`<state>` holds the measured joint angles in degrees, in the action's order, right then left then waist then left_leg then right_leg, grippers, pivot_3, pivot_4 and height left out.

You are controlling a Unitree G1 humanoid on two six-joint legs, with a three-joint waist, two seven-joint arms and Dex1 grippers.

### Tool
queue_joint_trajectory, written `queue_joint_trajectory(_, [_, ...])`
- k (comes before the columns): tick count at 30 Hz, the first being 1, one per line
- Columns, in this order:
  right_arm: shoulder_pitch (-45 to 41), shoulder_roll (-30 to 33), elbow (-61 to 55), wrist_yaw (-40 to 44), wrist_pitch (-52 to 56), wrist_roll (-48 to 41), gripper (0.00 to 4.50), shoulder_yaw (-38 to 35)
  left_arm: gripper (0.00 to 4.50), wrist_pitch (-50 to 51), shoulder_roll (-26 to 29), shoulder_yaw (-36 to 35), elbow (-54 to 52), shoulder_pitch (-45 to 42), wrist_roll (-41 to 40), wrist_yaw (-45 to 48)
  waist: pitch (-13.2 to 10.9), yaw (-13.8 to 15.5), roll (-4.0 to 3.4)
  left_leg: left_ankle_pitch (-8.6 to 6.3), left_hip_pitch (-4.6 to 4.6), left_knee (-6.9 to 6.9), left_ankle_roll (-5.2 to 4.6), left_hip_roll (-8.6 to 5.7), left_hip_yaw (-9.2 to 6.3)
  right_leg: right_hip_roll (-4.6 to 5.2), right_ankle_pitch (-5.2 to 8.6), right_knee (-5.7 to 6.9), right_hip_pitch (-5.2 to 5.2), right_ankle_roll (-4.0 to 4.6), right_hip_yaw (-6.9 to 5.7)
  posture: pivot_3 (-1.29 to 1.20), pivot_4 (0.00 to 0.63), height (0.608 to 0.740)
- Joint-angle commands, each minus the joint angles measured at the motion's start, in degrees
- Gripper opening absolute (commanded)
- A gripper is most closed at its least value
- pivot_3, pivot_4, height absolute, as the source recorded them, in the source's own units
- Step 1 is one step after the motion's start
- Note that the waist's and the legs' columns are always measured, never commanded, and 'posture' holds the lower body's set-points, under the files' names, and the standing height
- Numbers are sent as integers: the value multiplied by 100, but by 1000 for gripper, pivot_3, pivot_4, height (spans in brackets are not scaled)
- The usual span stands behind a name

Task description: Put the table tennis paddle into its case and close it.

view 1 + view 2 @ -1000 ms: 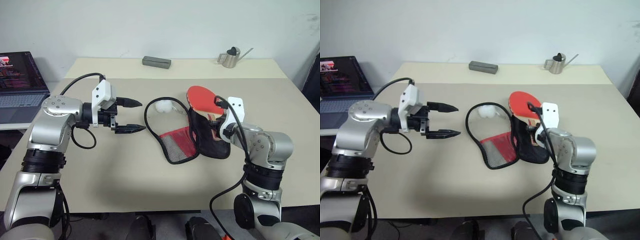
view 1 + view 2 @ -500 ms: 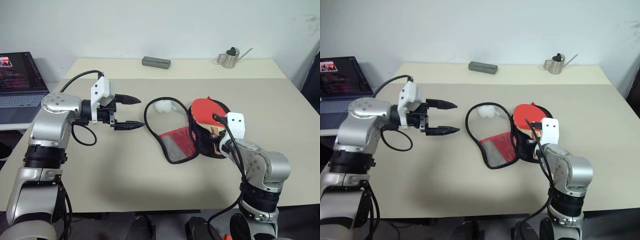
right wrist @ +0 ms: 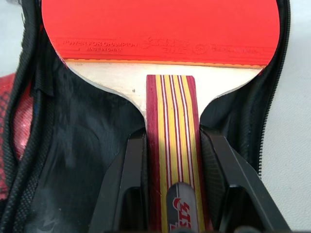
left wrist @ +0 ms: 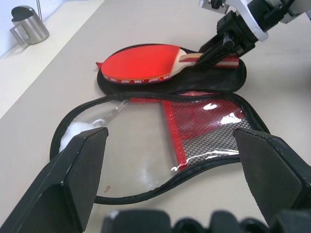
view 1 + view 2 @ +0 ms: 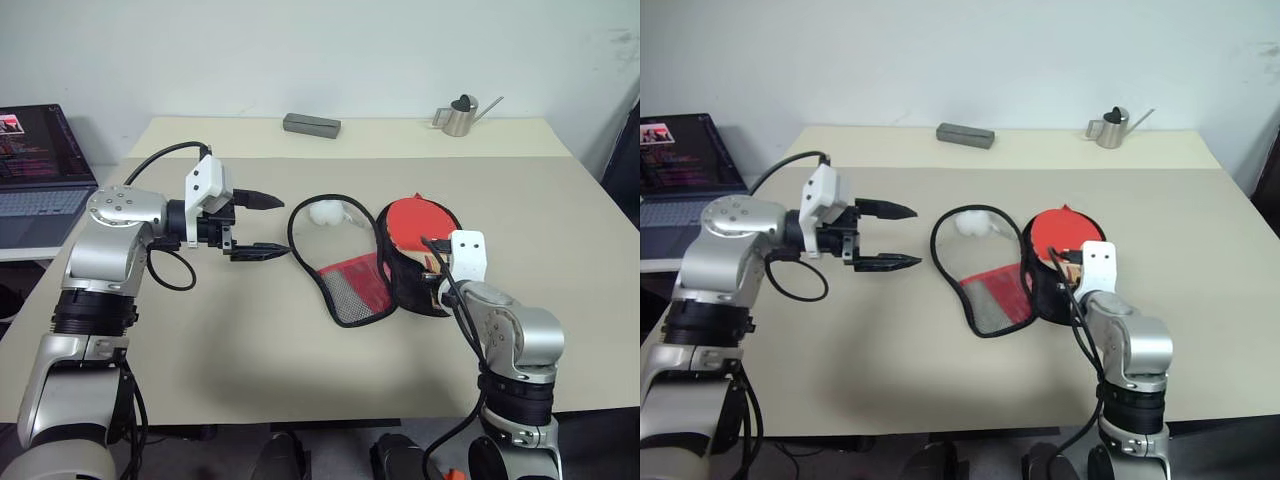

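Observation:
The case [image 5: 352, 287] lies unzipped and spread flat mid-table, red mesh half to the left and black half [image 4: 228, 80] to the right. Over the black half lies the table tennis paddle [image 5: 420, 222], red blade pointing away from me. My right gripper [image 3: 175, 194] is shut on its striped wooden handle [image 3: 174, 126], close above the case's near end. Left of the case, my left gripper [image 5: 270, 226] hovers open, pointing right at it and holding nothing. A small white ball [image 5: 325, 212] sits at the case's far left rim.
At the table's far edge stand a grey box [image 5: 311, 124] and a small metal watering can [image 5: 460, 115]. An open laptop [image 5: 40, 170] rests on a separate surface to the left. Bare tabletop [image 5: 220, 330] lies in front of the case.
My right gripper has come down and back toward me with the paddle, so the blade now lies within the black half's outline. The left gripper has stayed put.

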<state>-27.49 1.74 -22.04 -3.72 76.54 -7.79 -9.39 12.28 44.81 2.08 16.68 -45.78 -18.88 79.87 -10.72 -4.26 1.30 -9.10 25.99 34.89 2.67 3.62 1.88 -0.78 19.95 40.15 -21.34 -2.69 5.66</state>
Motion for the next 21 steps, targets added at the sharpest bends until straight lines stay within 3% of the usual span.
queue_joint_trajectory(1, [-45, -12, -105, 62, -172, -14, 1095, 123, 4500, -20, 57, -126, -121, -97, -29, -14, 0, -1, 0, 0, 0, 0, 0, 0, 0, 0, 0, 0, 0, 0, 0, 0, 150, 740])
queue_joint_trajectory(10, [-8, -125, -137, 94, -72, -78, 1095, 108, 4500, -13, 28, -128, -157, -55, -39, -89, 1, -14, 2, 0, -1, 0, 0, 1, 0, -1, 0, 3, 0, 0, 0, 0, 150, 740])
queue_joint_trajectory(11, [-3, -151, -179, 85, -46, -78, 1811, 96, 4500, -12, 23, -128, -160, -52, -39, -96, 1, -16, 2, 0, -1, 1, 1, 1, 0, -1, 0, 4, 0, 0, 0, 0, 150, 740])
queue_joint_trajectory(13, [0, -202, -268, 67, 22, -77, 2247, 85, 4500, -14, 19, -126, -166, -46, -38, -104, 1, -17, 2, 1, -1, 1, 1, 2, 0, -3, 0, 6, 0, 0, -2, 0, 150, 740])
queue_joint_trajectory(16, [-43, -286, -605, 114, 242, -134, 3264, 167, 4500, -14, 12, -127, -164, -41, -35, -120, 1, -15, 2, 2, -1, 2, 2, 1, -2, -2, 0, 9, 0, 0, -2, 0, 150, 740])
queue_joint_trajectory(21, [-195, -91, -1083, 375, 374, -230, 3264, 277, 4500, -21, 22, -142, -154, -21, -35, -148, 2, -15, 3, 3, -2, 7, 2, 1, -4, -2, 0, 17, -1, 0, -1, 0, 150, 740])
